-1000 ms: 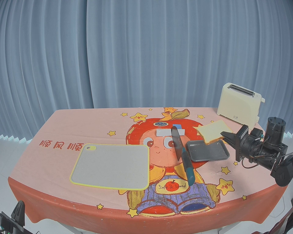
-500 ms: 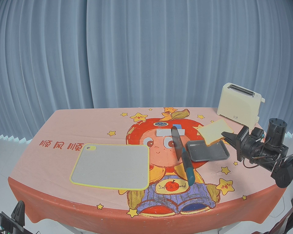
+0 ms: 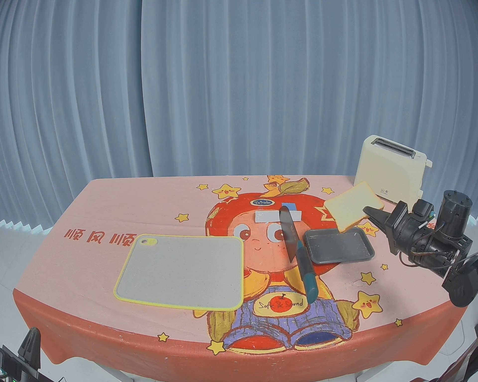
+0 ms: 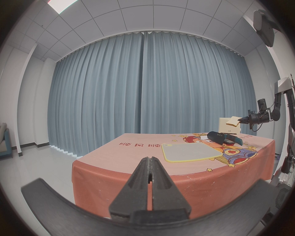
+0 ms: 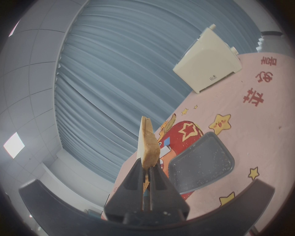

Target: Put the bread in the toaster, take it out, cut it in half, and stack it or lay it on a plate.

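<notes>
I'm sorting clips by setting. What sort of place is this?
Probably a lab or studio staged for kitchen work, not a real kitchen: a blue curtain backs one table with a cartoon cloth, the ceiling is office-style panels, and the toaster, cutting board and knife are the kitchen props.

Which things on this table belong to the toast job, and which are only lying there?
For the job: pale square bread slice in the right gripper, cream toaster, dark grey rectangular tray, teal-handled dark knife, grey yellow-rimmed cutting board.
Lying about: small grey strip, blue patch.
</notes>
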Available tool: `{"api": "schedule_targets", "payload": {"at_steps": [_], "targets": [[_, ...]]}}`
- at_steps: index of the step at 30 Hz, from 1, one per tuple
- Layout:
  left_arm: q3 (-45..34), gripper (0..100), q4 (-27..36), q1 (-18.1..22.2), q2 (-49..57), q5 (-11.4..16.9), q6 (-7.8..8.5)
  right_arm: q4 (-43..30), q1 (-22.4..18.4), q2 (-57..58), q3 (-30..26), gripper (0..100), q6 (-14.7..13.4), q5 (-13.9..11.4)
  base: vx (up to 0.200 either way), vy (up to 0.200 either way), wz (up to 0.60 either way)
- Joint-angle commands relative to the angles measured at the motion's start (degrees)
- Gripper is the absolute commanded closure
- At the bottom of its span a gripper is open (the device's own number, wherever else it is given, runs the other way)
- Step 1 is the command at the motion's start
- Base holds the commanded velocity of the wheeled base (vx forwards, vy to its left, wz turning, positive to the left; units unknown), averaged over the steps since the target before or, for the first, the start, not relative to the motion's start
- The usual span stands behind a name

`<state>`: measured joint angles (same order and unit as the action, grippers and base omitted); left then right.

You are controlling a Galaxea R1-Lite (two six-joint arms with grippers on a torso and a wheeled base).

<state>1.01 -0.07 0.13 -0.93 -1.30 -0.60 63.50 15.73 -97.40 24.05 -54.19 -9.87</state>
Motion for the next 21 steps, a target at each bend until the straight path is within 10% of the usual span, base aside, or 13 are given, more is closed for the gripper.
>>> {"api": "schedule_targets", "payload": {"at_steps": [1, 12, 21], "targets": [[-1.01, 100, -0.01, 0.04, 0.22, -0.01, -0.02, 1.54, 0.09, -0.6, 0.12, 100, 1.8, -0.06, 0.0, 0.0, 0.0], [-1.01, 100, -0.01, 0.04, 0.22, -0.01, -0.02, 12.7, -1.66, -4.81, -4.01, 100, 23.86, 0.03, 0.0, 0.0, 0.0], [-1.01, 100, -0.01, 0.04, 0.22, -0.01, -0.02, 26.41, -1.66, -10.44, -6.56, 100, 35.2, 0.03, 0.0, 0.0, 0.0]]}}
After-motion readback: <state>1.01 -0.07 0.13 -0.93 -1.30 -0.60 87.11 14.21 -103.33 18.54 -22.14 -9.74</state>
